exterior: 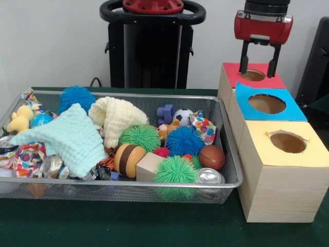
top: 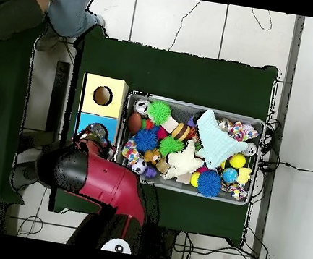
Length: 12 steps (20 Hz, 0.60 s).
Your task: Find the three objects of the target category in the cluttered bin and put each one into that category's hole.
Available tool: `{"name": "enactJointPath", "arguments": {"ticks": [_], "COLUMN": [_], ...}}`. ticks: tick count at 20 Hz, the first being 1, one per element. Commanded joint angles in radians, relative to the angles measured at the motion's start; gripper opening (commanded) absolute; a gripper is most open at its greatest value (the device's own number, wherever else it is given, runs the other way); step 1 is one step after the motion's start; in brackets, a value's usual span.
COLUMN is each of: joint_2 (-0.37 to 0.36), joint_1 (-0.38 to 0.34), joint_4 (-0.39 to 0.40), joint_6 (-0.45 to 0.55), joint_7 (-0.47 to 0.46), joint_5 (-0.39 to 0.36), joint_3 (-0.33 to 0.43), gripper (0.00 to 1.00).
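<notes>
The wire mesh bin (exterior: 128, 183) sits on the green table, full of clutter: spiky balls in blue (exterior: 184, 141) and green (exterior: 140, 137), a mint cloth (exterior: 69, 138), a cream cloth (exterior: 115, 116), cans, small sports balls and blocks. It also shows in the overhead view (top: 259, 163). The red-topped box stands at the far right with its hole (exterior: 253, 75). My gripper (exterior: 258, 66) hangs right above that hole, open, with nothing between its fingers. In the overhead view the arm (top: 100, 178) covers the red box.
The blue-topped box's hole (exterior: 267, 103) and the yellow-topped box's hole (exterior: 288, 142) lie in a row in front of the red one. The black pedestal (exterior: 151, 46) stands behind the bin. A person (top: 62, 3) shows at the overhead view's top left.
</notes>
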Motion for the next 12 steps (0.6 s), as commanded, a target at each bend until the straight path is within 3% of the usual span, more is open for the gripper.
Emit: {"name": "enactJointPath", "arguments": {"ticks": [1,7,12], "joint_2": [-0.004,-0.022,-0.043], "joint_1": [-0.051,-0.096,-0.192], "joint_4": [0.042,0.055,0.083], "joint_6": [0.016,0.017,-0.010], "joint_7": [0.224,0.175,0.083], "joint_5": [0.034,0.019,-0.025], "joint_3": [0.021,0.039,0.069], "gripper": [1.00,1.00,1.00]}}
